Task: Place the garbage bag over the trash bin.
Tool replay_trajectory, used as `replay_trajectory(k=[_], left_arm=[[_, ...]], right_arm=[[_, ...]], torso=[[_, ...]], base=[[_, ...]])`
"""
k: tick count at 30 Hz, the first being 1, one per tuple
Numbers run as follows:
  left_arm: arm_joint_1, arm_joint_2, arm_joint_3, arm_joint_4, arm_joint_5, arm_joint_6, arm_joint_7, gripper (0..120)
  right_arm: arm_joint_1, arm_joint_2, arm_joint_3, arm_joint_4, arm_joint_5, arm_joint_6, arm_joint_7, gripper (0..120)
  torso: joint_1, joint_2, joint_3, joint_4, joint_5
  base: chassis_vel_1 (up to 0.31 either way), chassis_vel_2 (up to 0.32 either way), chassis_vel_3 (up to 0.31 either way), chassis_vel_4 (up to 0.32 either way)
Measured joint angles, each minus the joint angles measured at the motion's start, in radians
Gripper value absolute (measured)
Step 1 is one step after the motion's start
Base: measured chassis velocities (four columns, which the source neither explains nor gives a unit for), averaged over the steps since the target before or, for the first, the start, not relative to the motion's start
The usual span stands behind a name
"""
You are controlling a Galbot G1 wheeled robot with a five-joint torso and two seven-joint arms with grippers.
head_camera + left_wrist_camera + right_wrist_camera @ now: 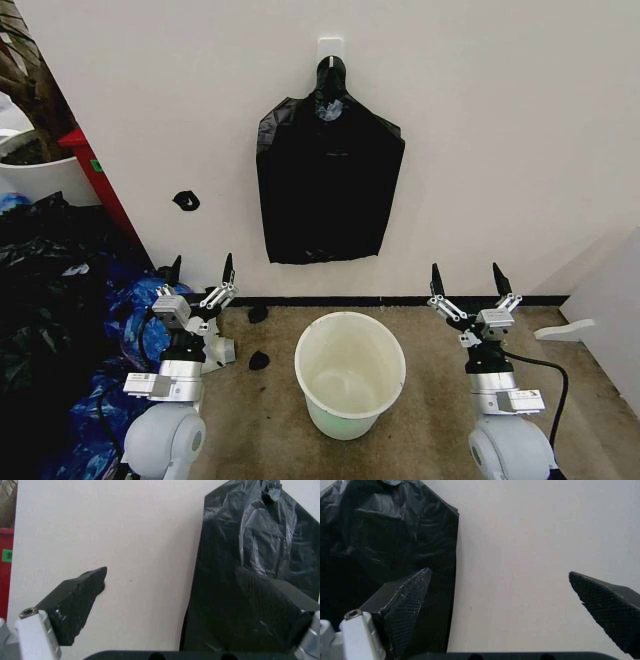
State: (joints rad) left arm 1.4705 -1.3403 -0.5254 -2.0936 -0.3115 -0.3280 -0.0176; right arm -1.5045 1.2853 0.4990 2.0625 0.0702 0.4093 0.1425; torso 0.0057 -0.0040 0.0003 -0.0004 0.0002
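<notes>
The trash bin (350, 378), a round cream-white bucket with a greenish base, stands upright and empty on the floor between my two arms. On the wall above it, a flat bundle of black bags (325, 190) hangs from a white hook (330, 45), gathered to a neck. The garbage bag itself is in view, hanging there. My left gripper (203, 262) is raised left of the bin, open and holding nothing. The right gripper (466, 270) is held up right of the bin, also open. Both wrist views face the wall, with the bundle (250, 573) (385, 536) beyond the spread fingers.
Heaped blue and black bags (60, 290) lie along the left, below a white plant pot (40, 175) and a red frame (95, 170). Small black scraps (259, 360) lie on the floor near the bin. A white panel (610, 310) stands at the right.
</notes>
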Motion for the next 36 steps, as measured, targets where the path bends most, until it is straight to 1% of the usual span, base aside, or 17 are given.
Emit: replay_trajectory(k=[6, 28, 31, 34, 35, 36], left_arm=[[0.006, -0.003, -0.001, -0.013, 0.009, 0.009, -0.032, 100], [0.008, -0.01, 0.002, -0.018, 0.025, 0.007, -0.037, 100], [0.009, -0.009, 0.002, -0.018, 0.025, 0.007, -0.037, 100], [0.008, -0.007, 0.003, -0.016, 0.029, 0.005, -0.038, 100], [0.006, -0.006, 0.005, -0.014, 0.032, 0.005, -0.038, 100], [0.005, -0.006, 0.006, -0.012, 0.035, 0.005, -0.038, 100]], right_arm=[[-0.005, -0.007, 0.007, 0.004, 0.0, 0.003, -0.001, 100], [-0.005, 0.002, 0.004, -0.003, 0.01, 0.006, -0.005, 100], [0.001, -0.003, -0.005, 0.0, 0.05, -0.018, -0.006, 100], [0.024, -0.024, -0.031, 0.014, 0.193, -0.079, -0.025, 100], [0.045, -0.041, -0.049, 0.019, 0.309, -0.103, -0.06, 100], [0.065, -0.053, -0.062, 0.02, 0.391, -0.116, -0.086, 100]], torso=[[0.0, 0.0, 0.0, 0.0, 0.0], [0.0, 0.0, 0.0, -0.0001, -0.0001], [0.0, 0.0, 0.0, -0.0001, 0.0], [0.0, 0.0, 0.0, -0.0001, 0.0], [0.0, 0.0, 0.0, -0.0001, -0.0001], [0.0, 0.0, 0.0, -0.0002, -0.0001]], base=[[0.0, 0.0, 0.0, 0.0], [0.0, 0.0, 0.0, 0.0], [0.0, 0.0, 0.0, 0.0], [0.0, 0.0, 0.0, 0.0], [0.0, 0.0, 0.0, 0.0], [0.0, 0.0, 0.0, 0.0]])
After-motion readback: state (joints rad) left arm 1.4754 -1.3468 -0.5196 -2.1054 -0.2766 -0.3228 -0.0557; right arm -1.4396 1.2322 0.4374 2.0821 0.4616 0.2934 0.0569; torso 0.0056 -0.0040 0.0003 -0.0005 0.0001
